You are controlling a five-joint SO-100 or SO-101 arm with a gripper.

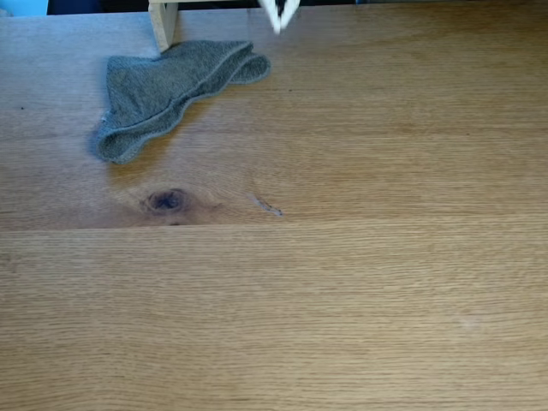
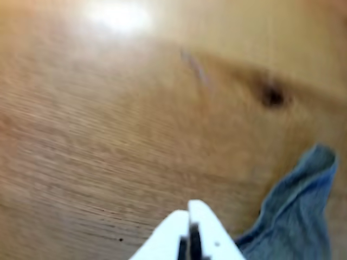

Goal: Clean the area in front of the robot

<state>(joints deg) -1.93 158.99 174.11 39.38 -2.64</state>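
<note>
Oak tabletop (image 1: 342, 282) spreads wide, with a dark knot (image 1: 167, 200) and a small greyish smear (image 1: 268, 206) near its middle. A crumpled grey cloth (image 1: 167, 90) lies toward the far left corner, touching a pale wooden post (image 1: 163, 21). At the far edge the white gripper (image 1: 278, 26) hangs above the wood, fingers pressed together, holding nothing; the wrist view shows its tips (image 2: 191, 208) closed.

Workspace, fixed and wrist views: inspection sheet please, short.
Surface: oak tabletop, dark knot, small greyish smear.
Job's things: grey cloth crumpled at the far left in the fixed view, smear not wiped.
Clutter: nothing seen.
Grippers: white pincer tips together, holding nothing, above bare wood beside the cloth.
Cables: nothing seen.
Surroundings: pale wooden post behind the cloth.
</note>
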